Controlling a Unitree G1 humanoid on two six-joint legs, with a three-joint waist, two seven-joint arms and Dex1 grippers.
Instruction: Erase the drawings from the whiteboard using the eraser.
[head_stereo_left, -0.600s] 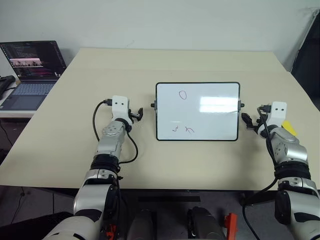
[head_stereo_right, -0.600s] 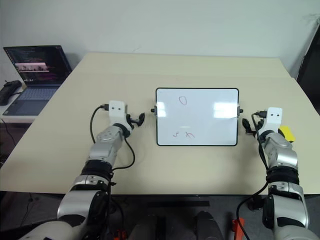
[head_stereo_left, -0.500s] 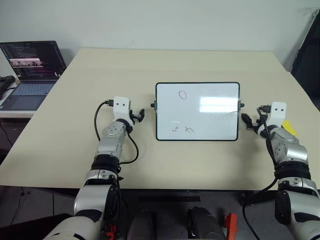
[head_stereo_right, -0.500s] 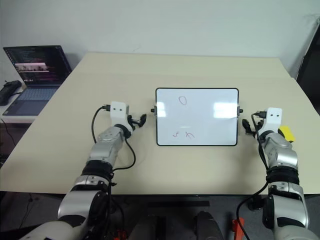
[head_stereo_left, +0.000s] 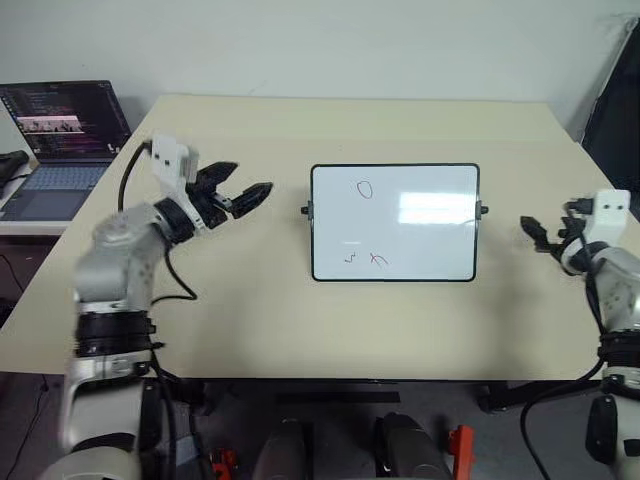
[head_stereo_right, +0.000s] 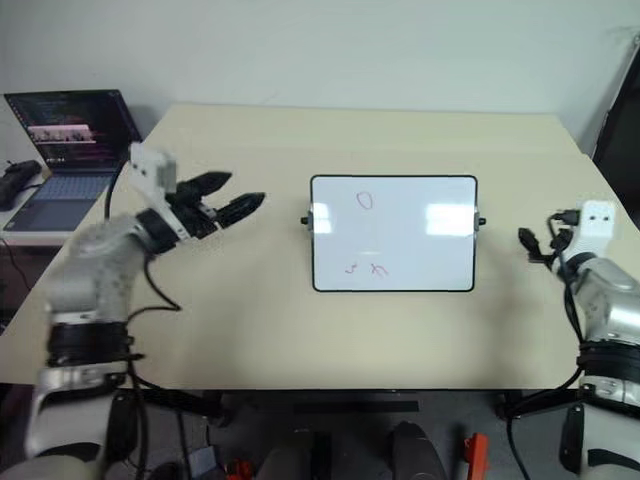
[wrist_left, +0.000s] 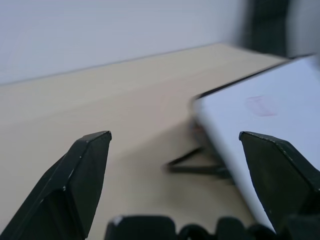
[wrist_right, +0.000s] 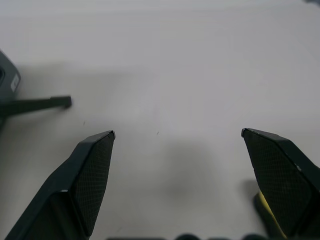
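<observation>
A: Both arms have swung outward since the earlier frames. The left gripper (head_stereo_left: 243, 192), previously low and just beside the whiteboard (head_stereo_left: 420, 222), is now raised and well off to the board's left. The right gripper (head_stereo_left: 541, 234) has drawn away from the board's right edge.

B: And the setting?

A: A beige table (head_stereo_left: 260, 300) fills the foreground, its near edge just ahead of the robot. Beyond the left gripper and off to its left, an open laptop (head_stereo_left: 62, 140) sits on a lower side surface. A plain pale wall (head_stereo_left: 330, 45) closes the room behind the table's far edge.

B: Where does the board lie?

A: Propped up on the table between the two grippers, nearer the right one. The drawings (head_stereo_left: 365, 189) remain on it: an oval toward the far edge, squiggles toward the near edge.

B: What are the grippers doing?

A: In the left wrist view the left fingers (wrist_left: 75, 185) are spread wide with nothing between them, pointing toward the board's corner. In the right wrist view the right fingers (wrist_right: 85, 180) are likewise fully apart over bare table, gripping nothing.

B: The eraser?

A: A sliver of the yellow eraser (wrist_right: 267, 216) shows on the table beside one right finger; I cannot tell whether they touch.
</observation>
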